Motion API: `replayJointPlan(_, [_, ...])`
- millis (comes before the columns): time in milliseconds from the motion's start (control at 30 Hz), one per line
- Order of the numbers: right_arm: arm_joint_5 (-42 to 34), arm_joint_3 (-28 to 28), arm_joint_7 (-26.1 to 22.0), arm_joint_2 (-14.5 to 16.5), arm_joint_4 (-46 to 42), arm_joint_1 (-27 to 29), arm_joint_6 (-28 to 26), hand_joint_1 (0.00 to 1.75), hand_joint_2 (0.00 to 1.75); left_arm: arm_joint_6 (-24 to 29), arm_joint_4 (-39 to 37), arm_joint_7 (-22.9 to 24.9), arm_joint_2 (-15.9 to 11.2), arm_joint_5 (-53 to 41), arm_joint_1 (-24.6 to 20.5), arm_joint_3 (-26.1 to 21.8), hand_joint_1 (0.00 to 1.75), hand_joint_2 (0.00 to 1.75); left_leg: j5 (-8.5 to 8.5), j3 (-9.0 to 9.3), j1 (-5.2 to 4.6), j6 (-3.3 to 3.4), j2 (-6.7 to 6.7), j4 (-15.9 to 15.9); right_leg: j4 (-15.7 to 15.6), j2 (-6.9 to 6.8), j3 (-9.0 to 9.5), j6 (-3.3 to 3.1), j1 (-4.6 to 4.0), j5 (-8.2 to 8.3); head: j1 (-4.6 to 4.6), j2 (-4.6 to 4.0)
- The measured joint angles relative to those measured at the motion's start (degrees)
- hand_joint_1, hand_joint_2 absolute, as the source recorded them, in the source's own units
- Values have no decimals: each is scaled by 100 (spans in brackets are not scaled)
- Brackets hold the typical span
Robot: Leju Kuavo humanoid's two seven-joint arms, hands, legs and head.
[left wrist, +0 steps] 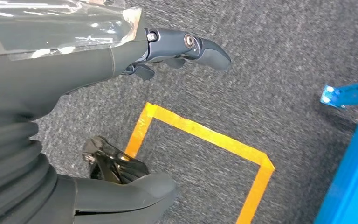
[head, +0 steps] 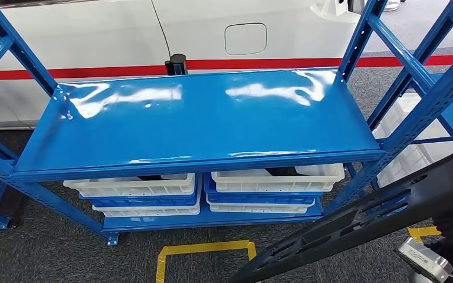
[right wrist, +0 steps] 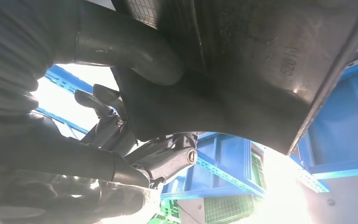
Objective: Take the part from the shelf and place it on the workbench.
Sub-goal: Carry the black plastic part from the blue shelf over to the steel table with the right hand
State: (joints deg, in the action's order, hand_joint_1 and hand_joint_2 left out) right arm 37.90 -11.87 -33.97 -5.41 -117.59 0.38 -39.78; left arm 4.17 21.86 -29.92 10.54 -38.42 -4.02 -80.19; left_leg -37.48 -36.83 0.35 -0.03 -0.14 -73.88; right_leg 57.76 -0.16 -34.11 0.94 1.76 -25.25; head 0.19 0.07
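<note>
One long black plastic part [head: 365, 221], a flat bar pierced with slots, was already off the glossy blue metal shelf [head: 200, 118] and slanted across the lower right of our head view, gripped at its near end by our right hand [right wrist: 121, 140], whose fingers [right wrist: 163, 156] were clenched around it with the thumb against its underside. Our left hand [left wrist: 121, 121] hung above the grey carpet and yellow floor tape [left wrist: 200, 133], fingers released and holding nothing. We judged the part stiff and fairly light but unwieldy, so an end hold invites swinging; a hold nearer its middle would steady it.
</note>
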Motion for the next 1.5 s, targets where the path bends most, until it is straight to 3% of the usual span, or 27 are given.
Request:
replayJointPlan(33, [0, -3, 0, 7, 0, 0, 0, 175, 175, 0, 2, 0, -1, 0, 0, 0, 0, 175, 146, 154, 14, -4, 0, 174, 2, 0, -46, 14, 1, 41, -1, 0])
replayJointPlan(100, [0, -10, 0, 15, 0, 0, -1, 175, 175, 0, 6, 0, -1, 0, -6, 0, 0, 175, 464, 692, 35, 5, -3, 975, 7, 3, -111, 64, -1, 113, -6, 0])
replayJointPlan(133, [0, -13, 0, 17, 0, -2, -1, 175, 175, 0, 9, 0, -2, 0, -10, 1, 0, 175, 543, 938, 34, 15, -11, 1367, 9, 4, -132, 101, -10, 151, -4, 0])
replayJointPlan(200, [0, -17, 0, 20, 0, -9, -1, 175, 175, 0, 11, 0, -2, -3, -14, 2, 0, 175, 557, 1131, 0, 51, -26, 1755, -1, 2, -152, 193, -23, 233, -1, 0])
replayJointPlan(267, [0, -20, 1, 24, 0, -12, -1, 175, 175, 0, 13, 1, 2, -6, -10, 2, 0, 175, 638, 1046, -28, 148, -16, 1786, -32, 0, -177, 288, -15, 313, 3, 0])
replayJointPlan(300, [-1, -22, 1, 25, 0, -11, -1, 175, 175, 0, 14, 1, 5, -6, -11, 2, 0, 175, 705, 989, -32, 212, -2, 1798, 3, 2, -227, 295, -13, 265, 5, 0])
replayJointPlan(367, [-3, -30, 2, 25, 0, -9, -1, 175, 175, 0, 19, 1, 4, -5, -15, 2, 0, 175, 855, 845, -28, 322, 38, 1825, 388, 7, -407, 229, -14, -112, 28, 0])
replayJointPlan(433, [-9, -43, 0, 26, 0, -7, 0, 175, 175, 0, 23, 3, -2, -6, -14, 2, 0, 175, 979, 686, -50, 365, 61, 1820, 1132, 10, -598, 169, -21, -601, 50, 0])
replayJointPlan(467, [-13, -50, -4, 26, 1, -7, 0, 175, 175, 0, 23, 5, -1, -7, -13, 2, 0, 175, 1039, 614, -62, 368, 68, 1816, 1449, 11, -629, 191, -24, -716, 51, 0])
replayJointPlan(500, [-16, -58, -13, 26, 1, -7, -1, 175, 175, 1, 22, 6, 1, -8, -13, 2, 0, 175, 1097, 543, -72, 367, 72, 1809, 1607, 11, -579, 239, -27, -720, 52, 0])
replayJointPlan(533, [-19, -63, -26, 26, 2, -10, -1, 175, 175, 3, 22, 7, 2, -8, -14, 2, 0, 175, 1149, 478, -79, 360, 74, 1797, 1562, 10, -438, 296, -28, -638, 52, 0])
replayJointPlan(600, [-15, -69, -48, 26, 3, -25, -1, 175, 175, 10, 22, 8, 3, -11, -15, 3, 0, 175, 1234, 368, -85, 333, 74, 1762, 881, 10, 126, 351, -36, -450, 52, 0])
replayJointPlan(667, [17, -73, -51, 29, 3, -54, 0, 175, 175, 21, 22, 9, 4, -14, -17, 4, 0, 175, 1303, 290, -107, 286, 70, 1720, 59, 13, 682, 302, -77, -462, 48, 0])
replayJointPlan(733, [83, -75, -28, 34, 7, -77, -1, 175, 175, 48, 22, 11, 3, -16, -20, 4, 0, 175, 1376, 240, -125, 232, 69, 1698, -250, 17, 825, 241, -120, -524, 42, 0])
replayJointPlan(800, [169, -71, 41, 41, 26, -109, -1, 175, 175, 88, 22, 13, -6, -17, -21, 4, 0, 175, 1354, 184, -110, 168, 54, 1649, -255, 8, 733, 151, -68, -476, 40, 0])
replayJointPlan(833, [216, -63, 95, 43, 43, -139, -1, 175, 175, 107, 21, 14, -7, -17, -20, 4, 0, 175, 1214, 130, -96, 129, 39, 1534, -257, -2, 689, 85, -40, -431, 34, 0])
replayJointPlan(900, [343, -27, 228, 41, 101, -223, 0, 175, 175, 133, 20, 16, -5, -11, -18, 4, 0, 175, 699, -69, -58, 50, 11, 978, -258, -21, 586, -10, -14, -324, 18, 0])
replayJointPlan(967, [522, 29, 376, 35, 201, -311, 0, 175, 175, 159, 20, 20, -2, -3, -18, 4, 0, 175, 297, -275, -20, -11, 1, 256, -247, -26, 472, -19, -16, -214, 10, 0])
replayJointPlan(1000, [619, 59, 456, 31, 266, -354, 0, 175, 175, 173, 20, 29, -1, 2, -19, 4, 0, 175, 280, -289, 0, -34, 0, 67, -236, -25, 414, -3, -13, -165, 9, 0])
replayJointPlan(1033, [717, 89, 544, 22, 338, -398, 0, 175, 175, 185, 21, 45, -1, 8, -19, 4, 0, 175, 372, -201, 21, -52, 0, 80, -218, -25, 348, 20, -5, -125, 9, 0])
replayJointPlan(1100, [928, 144, 760, -21, 513, -522, 0, 175, 175, 199, 22, 87, -2, 31, -21, 3, 0, 175, 675, 288, 69, -79, 2, 725, -151, -26, 235, 70, 17, -74, 5, 0])
replayJointPlan(1167, [1133, 190, 1024, -111, 737, -720, 0, 175, 175, 206, 24, 108, -2, 52, -30, 3, 0, 175, 786, 739, 77, -69, -11, 1446, -73, -26, 137, 133, 7, -35, 3, 0])
replayJointPlan(1200, [1219, 220, 1166, -171, 882, -848, 0, 175, 175, 210, 27, 113, -2, 58, -34, 4, 0, 175, 775, 818, 66, -42, -20, 1615, -50, -25, 104, 174, -5, -8, 1, 0])
replayJointPlan(1267, [1352, 279, 1459, -320, 1246, -1123, 0, 175, 175, 214, 39, 122, -1, 64, -38, 4, 0, 175, 803, 759, 30, 61, -28, 1643, -59, -23, 66, 284, -19, 67, 7, 0])
replayJointPlan(1333, [1356, 337, 1713, -506, 1661, -1379, 26, 175, 175, 207, 57, 128, 4, 68, -42, 4, 0, 175, 900, 681, 16, 202, -13, 1665, 36, -19, -24, 331, -10, -10, 16, 0])
replayJointPlan(1433, [1192, 418, 1891, -773, 2208, -1669, 94, 175, 175, 176, 96, 135, -4, 67, -40, 4, 0, 175, 1076, 490, 7, 340, 1, 1675, 924, -12, -383, 249, -5, -613, 49, 0])
replayJointPlan(1500, [1104, 451, 1920, -910, 2477, -1746, 95, 175, 175, 138, 107, 142, -8, 60, -28, 5, 0, 175, 1183, 345, -14, 355, -3, 1667, 1513, -8, -510, 276, -11, -851, 56, 0])
